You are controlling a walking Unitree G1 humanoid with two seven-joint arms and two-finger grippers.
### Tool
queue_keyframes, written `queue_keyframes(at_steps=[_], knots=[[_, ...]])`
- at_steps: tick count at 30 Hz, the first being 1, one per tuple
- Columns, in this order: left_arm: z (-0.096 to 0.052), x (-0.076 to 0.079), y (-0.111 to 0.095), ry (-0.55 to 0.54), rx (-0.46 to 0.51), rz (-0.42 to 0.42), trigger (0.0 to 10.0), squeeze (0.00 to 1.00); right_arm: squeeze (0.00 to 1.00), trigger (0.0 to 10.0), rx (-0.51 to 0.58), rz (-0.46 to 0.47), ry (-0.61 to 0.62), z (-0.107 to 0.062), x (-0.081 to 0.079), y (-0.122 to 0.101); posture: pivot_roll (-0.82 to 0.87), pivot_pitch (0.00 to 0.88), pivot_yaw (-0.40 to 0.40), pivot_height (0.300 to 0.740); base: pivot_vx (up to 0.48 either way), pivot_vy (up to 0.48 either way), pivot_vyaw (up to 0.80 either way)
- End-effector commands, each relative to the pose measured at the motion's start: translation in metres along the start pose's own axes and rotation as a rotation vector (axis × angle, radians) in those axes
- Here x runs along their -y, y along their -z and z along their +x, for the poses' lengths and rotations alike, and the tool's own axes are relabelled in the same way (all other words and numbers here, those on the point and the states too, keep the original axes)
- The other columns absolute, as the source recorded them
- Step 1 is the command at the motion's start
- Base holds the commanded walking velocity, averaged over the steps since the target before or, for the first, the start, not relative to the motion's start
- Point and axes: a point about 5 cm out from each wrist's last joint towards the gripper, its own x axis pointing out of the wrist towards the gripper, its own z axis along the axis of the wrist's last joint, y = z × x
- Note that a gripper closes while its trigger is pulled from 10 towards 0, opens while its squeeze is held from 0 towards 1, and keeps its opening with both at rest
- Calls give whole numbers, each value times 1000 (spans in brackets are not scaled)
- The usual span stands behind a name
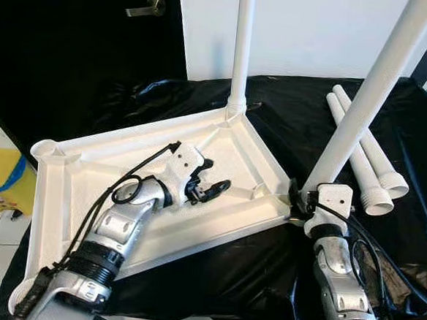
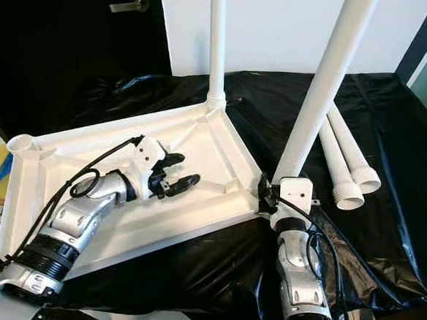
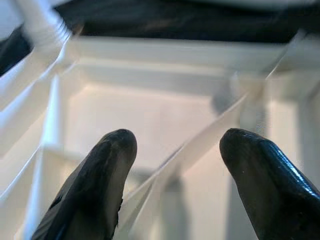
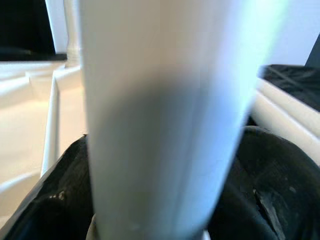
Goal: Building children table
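Observation:
An upturned white tabletop (image 1: 88, 173) lies tilted on a surface under black sheeting. One white leg (image 1: 241, 52) stands upright in its far corner socket. My left gripper (image 1: 210, 183) moves open over the underside of the tabletop, its fingertips (image 3: 107, 165) either side of a rib. At the tabletop's near right corner, my right gripper (image 1: 299, 199) is shut on the base of a second white leg (image 1: 368, 90) that leans up to the right; in the right wrist view that leg (image 4: 160, 115) sits between the black fingers (image 4: 47, 200).
Two spare white legs (image 1: 368, 152) lie side by side on the black sheeting (image 1: 297, 114) at the right. An empty corner socket (image 1: 44, 148) sits at the tabletop's left. A dark door with a lever handle (image 1: 147, 7) stands behind; a yellow object (image 1: 3, 178) is on the floor left.

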Motion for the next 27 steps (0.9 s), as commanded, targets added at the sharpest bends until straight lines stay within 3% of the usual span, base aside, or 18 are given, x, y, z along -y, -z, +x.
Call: queue_keyframes(at_steps=[1,12,17,18,19,20,21,22,23,26,27], knots=[[-3,-3,8,-42,-48,-1,10000,0,0,10000,20,13,-13,-2,1,-3,-140,13,55,740,0,0,0],[-34,-16,43,-147,-260,-48,10000,0,0,10000,73,29,-38,-11,7,-16,-132,89,66,740,0,0,0],[-35,-15,50,-179,-306,-77,10000,0,0,10000,72,28,-33,-16,7,-17,-134,99,68,740,0,0,0],[-31,-17,51,-214,-325,-102,8157,0,0,10000,73,29,-36,-19,7,-18,-137,114,69,740,0,0,0],[-31,-17,51,-214,-325,-102,8157,0,0,10000,73,29,-36,-19,7,-18,-137,114,69,740,0,0,0],[-28,-18,50,-228,-328,-119,7098,0,0,10000,73,30,-38,-20,6,-19,-138,116,71,740,0,0,0],[-22,-21,46,-249,-322,-143,3765,0,0,10000,80,29,-43,-22,5,-21,-139,120,72,740,0,0,0],[-22,-21,46,-249,-322,-143,3765,0,0,10000,80,29,-43,-22,5,-21,-139,120,72,740,0,0,0],[-18,-23,43,-264,-316,-155,3137,0,0,10000,88,29,-48,-23,5,-22,-140,121,73,740,0,0,0],[-16,-25,41,-276,-316,-166,3137,0,0,10000,92,29,-52,-24,5,-23,-140,122,73,740,0,0,0],[-15,-29,39,-302,-314,-176,0,0,0,10000,93,37,-58,-26,4,-24,-142,126,76,740,0,0,0]])
